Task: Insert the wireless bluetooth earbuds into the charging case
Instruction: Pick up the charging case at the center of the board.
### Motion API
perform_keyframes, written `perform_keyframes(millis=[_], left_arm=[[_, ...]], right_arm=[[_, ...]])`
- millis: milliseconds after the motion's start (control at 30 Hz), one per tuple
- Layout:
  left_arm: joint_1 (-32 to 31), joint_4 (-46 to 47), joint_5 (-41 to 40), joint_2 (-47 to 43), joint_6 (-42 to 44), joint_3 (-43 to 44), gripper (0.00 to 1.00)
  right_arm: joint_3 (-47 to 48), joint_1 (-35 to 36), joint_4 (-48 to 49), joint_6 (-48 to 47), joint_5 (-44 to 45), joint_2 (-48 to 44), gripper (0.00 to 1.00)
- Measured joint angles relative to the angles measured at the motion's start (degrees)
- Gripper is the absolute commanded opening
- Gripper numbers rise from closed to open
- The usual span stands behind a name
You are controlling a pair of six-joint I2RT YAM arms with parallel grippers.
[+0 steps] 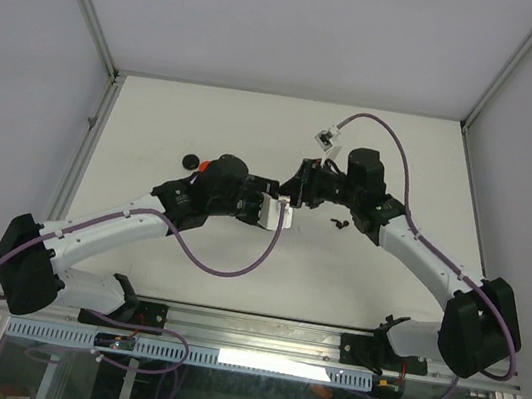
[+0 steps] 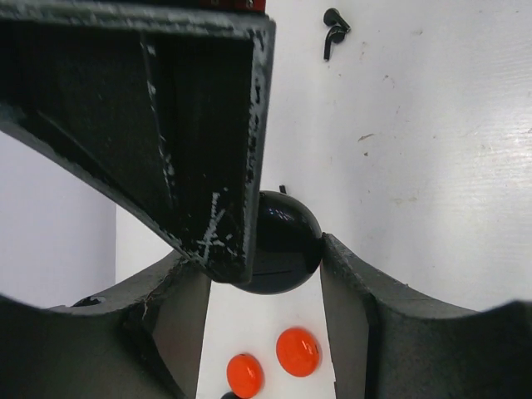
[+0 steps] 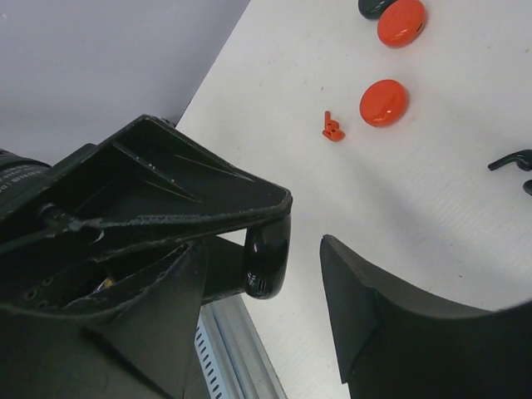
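My left gripper (image 2: 252,253) is shut on a glossy black round charging case (image 2: 287,241), held above the table near its middle (image 1: 279,212). My right gripper (image 3: 262,249) straddles the same case (image 3: 268,253), seen edge-on. It is open: one finger lies near the case and a clear gap separates the other finger (image 3: 366,316) from it. In the top view the right gripper (image 1: 300,187) meets the left one. Two black earbuds (image 2: 334,33) lie on the table beyond (image 1: 336,222). Two red earbuds (image 3: 332,127) lie together farther off.
Two red discs (image 3: 384,102) (image 3: 401,22) and a black disc (image 3: 374,7) lie on the white table (image 1: 384,158); the red ones also show below the held case (image 2: 298,351). A metal rail (image 3: 233,349) runs along the table's near edge. Grey walls enclose the back and sides.
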Motion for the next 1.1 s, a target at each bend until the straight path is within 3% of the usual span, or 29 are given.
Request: perform_keyframes(millis=[233, 467, 567, 767, 1100], left_arm=[[-0.4, 0.2, 0.0, 0.0, 0.2, 0.0, 0.47], [-0.7, 1.1, -0.3, 0.0, 0.2, 0.0, 0.61], [-0.7, 2.0, -0.6, -0.2, -1.2, 0.0, 0.67], [-0.7, 5.8, -3.4, -3.6, -9.0, -3.0, 0.69], [1.4, 19.8, -4.9, -13.5, -32.9, -12.4, 0.71]], right_arm=[[0.2, 1.7, 0.0, -0.3, 0.5, 1.6, 0.37], [0.0, 1.9, 0.7, 0.2, 1.3, 1.5, 0.09], [-1.4, 2.0, 2.2, 0.4, 2.3, 0.5, 0.05], [-7.7, 2.0, 10.1, 2.4, 5.5, -5.6, 0.03], [-20.2, 2.1, 32.8, 9.1, 11.5, -11.6, 0.03]])
